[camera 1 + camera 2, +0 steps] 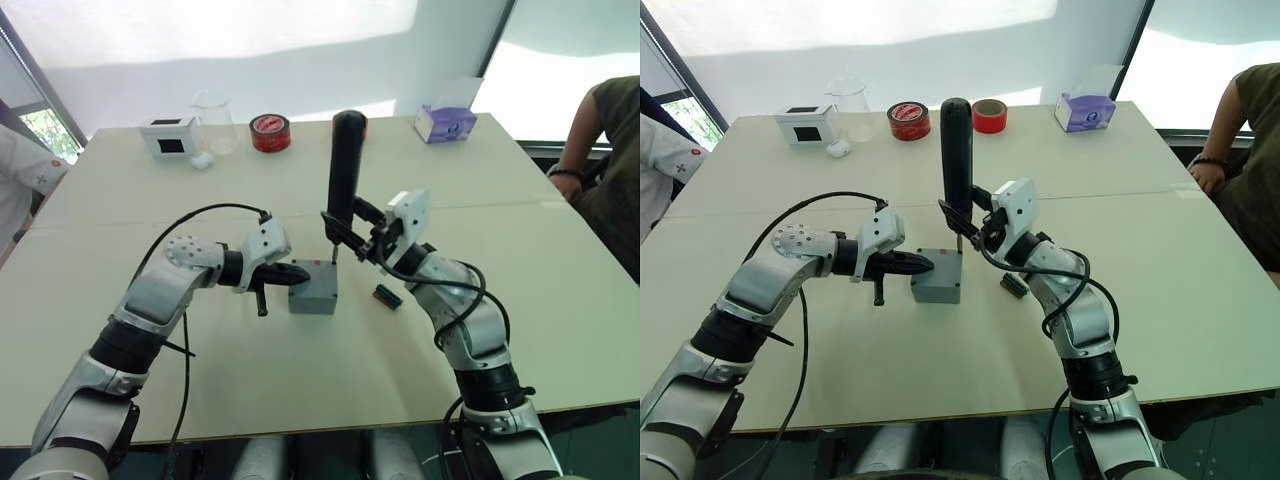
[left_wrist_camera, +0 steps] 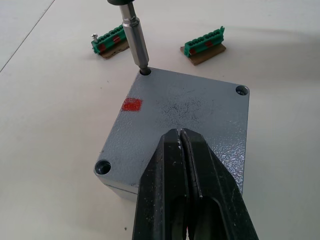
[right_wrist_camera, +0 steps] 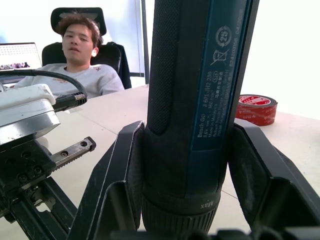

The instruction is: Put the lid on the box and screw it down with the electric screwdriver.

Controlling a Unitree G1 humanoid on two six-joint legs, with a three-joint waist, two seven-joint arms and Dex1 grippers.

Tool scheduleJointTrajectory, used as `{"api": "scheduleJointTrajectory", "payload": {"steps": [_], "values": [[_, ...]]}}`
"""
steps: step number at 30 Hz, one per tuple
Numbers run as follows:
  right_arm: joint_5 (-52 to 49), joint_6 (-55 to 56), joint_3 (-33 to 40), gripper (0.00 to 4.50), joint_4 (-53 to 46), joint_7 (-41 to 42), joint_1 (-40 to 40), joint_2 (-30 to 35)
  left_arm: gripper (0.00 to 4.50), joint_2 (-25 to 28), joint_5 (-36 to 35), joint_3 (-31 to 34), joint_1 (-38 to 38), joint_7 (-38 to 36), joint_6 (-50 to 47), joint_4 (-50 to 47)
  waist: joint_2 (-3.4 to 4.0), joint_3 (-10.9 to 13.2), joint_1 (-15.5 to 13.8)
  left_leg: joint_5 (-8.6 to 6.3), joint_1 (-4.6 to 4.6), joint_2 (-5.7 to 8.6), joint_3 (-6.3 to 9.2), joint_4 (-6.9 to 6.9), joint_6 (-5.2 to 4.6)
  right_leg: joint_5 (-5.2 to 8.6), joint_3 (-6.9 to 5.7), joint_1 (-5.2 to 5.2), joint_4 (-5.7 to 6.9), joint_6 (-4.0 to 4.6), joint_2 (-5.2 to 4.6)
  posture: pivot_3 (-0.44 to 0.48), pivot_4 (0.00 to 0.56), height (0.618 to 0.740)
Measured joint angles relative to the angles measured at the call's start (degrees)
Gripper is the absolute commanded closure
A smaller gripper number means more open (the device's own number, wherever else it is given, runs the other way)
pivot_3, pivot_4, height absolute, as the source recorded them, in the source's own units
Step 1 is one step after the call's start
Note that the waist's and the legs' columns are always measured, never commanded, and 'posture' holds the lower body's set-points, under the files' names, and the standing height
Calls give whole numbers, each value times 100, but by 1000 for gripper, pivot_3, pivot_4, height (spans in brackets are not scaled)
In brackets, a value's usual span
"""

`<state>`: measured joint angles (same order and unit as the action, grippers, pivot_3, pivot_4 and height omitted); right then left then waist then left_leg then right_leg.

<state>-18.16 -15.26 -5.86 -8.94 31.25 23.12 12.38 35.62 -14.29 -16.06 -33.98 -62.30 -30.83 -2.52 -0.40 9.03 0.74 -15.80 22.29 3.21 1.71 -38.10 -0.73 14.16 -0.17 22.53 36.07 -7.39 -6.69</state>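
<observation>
Left wrist view shows the lid (image 2: 185, 120) already seated flush on the box (image 1: 314, 288), which sits near the middle of the bench (image 1: 520, 250), with the left hand (image 2: 186, 165) pinched shut and its closed fingertips pressing down on the lid's top. The right hand (image 1: 352, 232) is clamped around the electric screwdriver (image 1: 344, 170), held upright, and its metal bit (image 2: 136, 40) is lowered into the corner hole beside the red mark (image 2: 132, 104). The step in hand looks like driving that corner screw. To do it well, I would keep the tool plumb over the hole so the bit does not skid across the grey surface, press straight down, and let the left hand pin the lid so the box cannot twist. Two green terminal strips (image 2: 205, 44) lie just beyond the box, close enough to snag if it slides.
</observation>
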Motion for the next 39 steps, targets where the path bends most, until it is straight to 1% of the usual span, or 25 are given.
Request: {"api": "scheduleJointTrajectory", "payload": {"steps": [22,27,29,32,35,37,39], "values": [[-3,147,1,2679,15,-25,-80,-3,4500,-26,11,-4,2,-3,-6,4,-1,-13,-4,-1,-1,-1,1,7,0,1,0,2,-7,2,-2,0,150,740],[-176,2,142,2679,27,-116,-6,-47,4500,-47,12,-2,1,-2,37,59,0,-13,-10,-1,-1,-1,2,7,0,1,0,6,-8,2,-4,0,150,740],[-377,-358,261,2679,-82,-138,103,10,4500,-47,2,12,-4,-11,54,97,1,-11,-11,-1,0,-1,2,8,0,1,0,9,-8,2,-5,0,150,740],[-797,-1325,448,2679,-438,-273,350,282,4500,-44,-38,117,0,-27,36,142,5,-1,-12,-1,24,0,2,9,0,1,0,28,-5,2,-8,0,150,740],[-1137,-2170,609,2679,-641,-556,604,419,4500,-35,-82,173,3,-24,41,157,12,5,-15,0,53,0,2,15,1,1,1,59,-4,2,-9,0,150,740],[-1433,-2832,829,2679,-683,-833,1081,599,4500,-72,-93,234,12,5,107,171,21,12,-15,6,101,3,1,6,10,-4,1,107,6,4,-12,0,150,740],[-1649,-3314,1248,2679,-631,-1088,1812,942,4500,-179,-157,346,72,42,112,187,27,36,-37,10,127,7,1,1,16,-7,0,134,11,7,-15,0,150,740]]}}
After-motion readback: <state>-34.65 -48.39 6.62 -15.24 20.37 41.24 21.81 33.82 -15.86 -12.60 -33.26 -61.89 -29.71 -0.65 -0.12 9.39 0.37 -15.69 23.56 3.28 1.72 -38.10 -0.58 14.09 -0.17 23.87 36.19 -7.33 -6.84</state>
